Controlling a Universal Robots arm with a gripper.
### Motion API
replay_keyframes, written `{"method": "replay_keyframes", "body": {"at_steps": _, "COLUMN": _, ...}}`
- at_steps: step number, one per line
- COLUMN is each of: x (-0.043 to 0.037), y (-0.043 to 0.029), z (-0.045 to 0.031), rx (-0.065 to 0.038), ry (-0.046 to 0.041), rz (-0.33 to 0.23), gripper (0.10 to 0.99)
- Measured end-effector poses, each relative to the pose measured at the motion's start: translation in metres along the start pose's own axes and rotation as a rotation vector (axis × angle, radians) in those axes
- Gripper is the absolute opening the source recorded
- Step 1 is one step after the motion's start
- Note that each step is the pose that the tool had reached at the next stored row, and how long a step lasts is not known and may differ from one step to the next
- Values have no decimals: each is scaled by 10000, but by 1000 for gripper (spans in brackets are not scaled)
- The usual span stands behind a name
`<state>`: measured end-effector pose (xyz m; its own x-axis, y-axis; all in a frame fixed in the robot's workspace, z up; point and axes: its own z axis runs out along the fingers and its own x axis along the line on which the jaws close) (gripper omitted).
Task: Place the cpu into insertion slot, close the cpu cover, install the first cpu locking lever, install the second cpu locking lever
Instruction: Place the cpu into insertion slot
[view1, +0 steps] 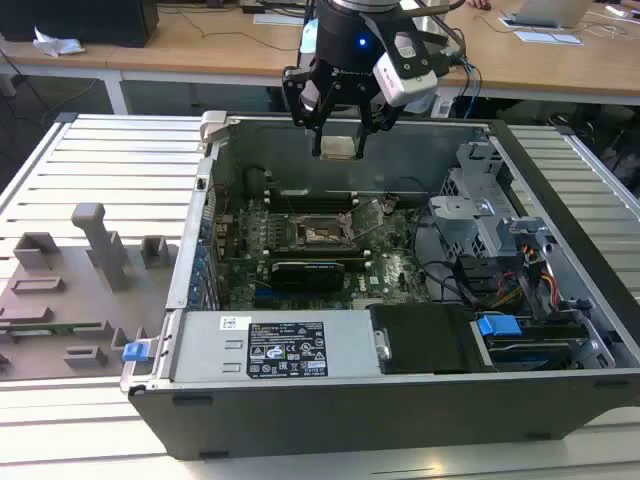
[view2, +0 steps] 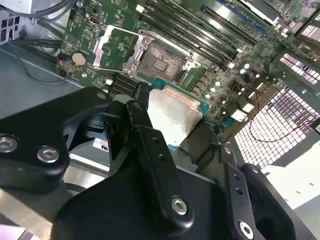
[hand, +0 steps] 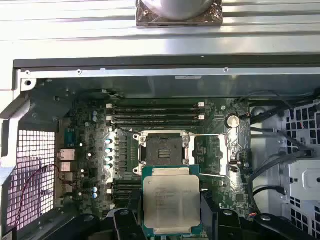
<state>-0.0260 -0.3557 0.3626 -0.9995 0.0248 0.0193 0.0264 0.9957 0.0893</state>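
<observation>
One arm, cpu clamped in the gripper above the open socket.

The arm comes down from above into the open computer case (view1: 400, 405), with the gripper (view1: 340, 142) pointing down at the green motherboard (view1: 392, 268). The black fingers (view2: 150, 145) are closed against opposite edges of the cpu (hand: 171, 200) and hold it flat, raised clear of the board. In the first wrist view, the cpu sits just beside the insertion slot (hand: 164, 148) and overlaps the slot's near rim in the picture. The cpu is a small square chip with a dull silver metal top on a green-edged base. The insertion slot is uncovered, and its grey pin field is exposed inside a black rim. The cpu cover (view2: 100, 47), a thin silver frame with a square window, is swung open and lies beside the slot.
</observation>
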Motion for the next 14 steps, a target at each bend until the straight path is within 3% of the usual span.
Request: {"method": "replay_keyframes", "body": {"at_steps": 14, "x": -3, "y": -12, "z": 131, "rx": 8, "ry": -1, "rz": 0, "gripper": 545}}
